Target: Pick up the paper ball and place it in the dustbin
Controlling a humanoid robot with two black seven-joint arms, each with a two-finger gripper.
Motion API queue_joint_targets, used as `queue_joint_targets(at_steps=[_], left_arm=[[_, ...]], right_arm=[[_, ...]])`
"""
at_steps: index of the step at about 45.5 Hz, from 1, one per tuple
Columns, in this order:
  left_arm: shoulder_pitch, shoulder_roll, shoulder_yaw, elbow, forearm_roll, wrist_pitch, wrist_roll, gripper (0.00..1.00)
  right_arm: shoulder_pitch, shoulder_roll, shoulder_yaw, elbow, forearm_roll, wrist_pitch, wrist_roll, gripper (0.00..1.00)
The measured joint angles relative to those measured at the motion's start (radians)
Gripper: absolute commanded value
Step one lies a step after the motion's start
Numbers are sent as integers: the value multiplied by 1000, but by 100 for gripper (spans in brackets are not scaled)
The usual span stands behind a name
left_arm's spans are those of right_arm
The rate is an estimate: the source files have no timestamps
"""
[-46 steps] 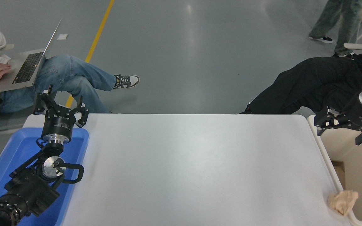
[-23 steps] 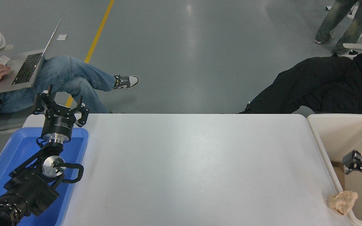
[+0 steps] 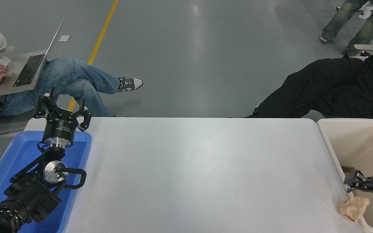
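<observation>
Ball [image 3: 353, 207] rests on the bin [image 3: 330, 152] rim, right gripper [image 3: 364, 191] just above, fingers spread; left gripper [image 3: 62, 108] parked, fingers spread.

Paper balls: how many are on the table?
1. The paper ball sits at the white table's near right edge, against the dustbin rim. None visible elsewhere.

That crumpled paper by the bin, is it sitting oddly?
Yes. The paper ball perches at the table's near right corner, against the dustbin's rim, not inside. The right tool hovers just above it, not holding it. Nothing looks spilled or damaged.
</observation>
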Motion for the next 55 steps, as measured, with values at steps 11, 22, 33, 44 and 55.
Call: queue_joint_targets(at_steps=[11,22,33,44,55], left_arm=[[0,0,0,0,0,0,0,99],[0,0,0,0,0,0,0,99],[0,0,0,0,0,0,0,99],[0,0,0,0,0,0,0,99],[0,0,0,0,0,0,0,99]], right_arm=[[-90,37,70,-72,-1,-4,0,100],[-142,72,92,-125,-2,-16,-1,100],[-178,97,100,-164,-3,-25,-2,100],[-201,109,105,-190,-2,-45,-2,98],[-233,113,122,-199,0,-67,-2,53]])
